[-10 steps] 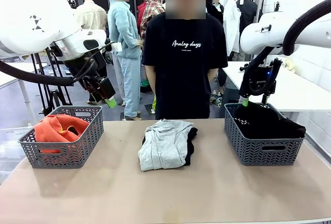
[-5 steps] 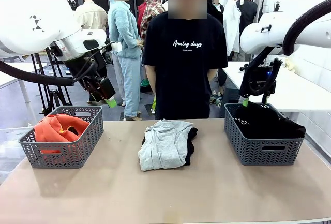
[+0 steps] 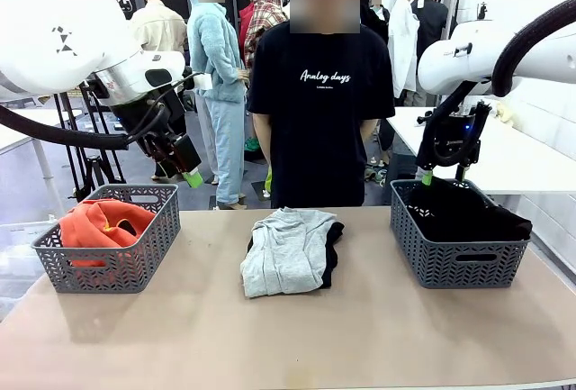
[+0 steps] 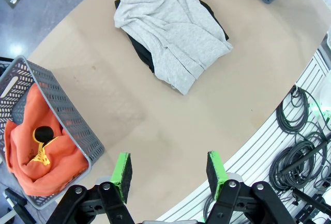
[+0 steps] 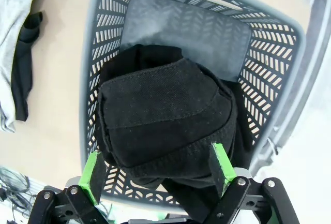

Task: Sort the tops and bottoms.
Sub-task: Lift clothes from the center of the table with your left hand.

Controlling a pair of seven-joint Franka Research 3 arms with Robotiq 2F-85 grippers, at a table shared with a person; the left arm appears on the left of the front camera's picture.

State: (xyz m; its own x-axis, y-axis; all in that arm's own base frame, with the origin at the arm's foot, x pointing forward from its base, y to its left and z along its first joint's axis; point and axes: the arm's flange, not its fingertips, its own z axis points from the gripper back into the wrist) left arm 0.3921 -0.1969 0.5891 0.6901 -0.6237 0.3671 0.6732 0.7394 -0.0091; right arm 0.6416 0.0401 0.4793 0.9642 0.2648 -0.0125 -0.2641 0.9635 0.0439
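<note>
Your target: light grey folded sweatshirt (image 3: 288, 250), tabletop (image 3: 288, 345) centre, atop black fabric garment (image 3: 334, 248), long axis toward person (image 3: 319, 111). Lies down-right of left gripper (image 4: 168, 175), nearer one, fairly wide, empty. Other side, right gripper (image 5: 155, 169) wide, empty.

Left basket (image 3: 117, 268) and right basket (image 3: 459, 262) stand well apart on tan table (image 3: 297, 340).

Reads as a robotics lab or test hall, not a home. Shows white robot arms (image 3: 54, 21) mounted left and right of a tan worktop (image 3: 288, 336), black cable coils (image 4: 297, 115) beside a slotted metal frame (image 4: 269, 146) at the near edge, a shiny grey floor (image 4: 46, 1) and another white table (image 3: 522, 151) far right.
</note>
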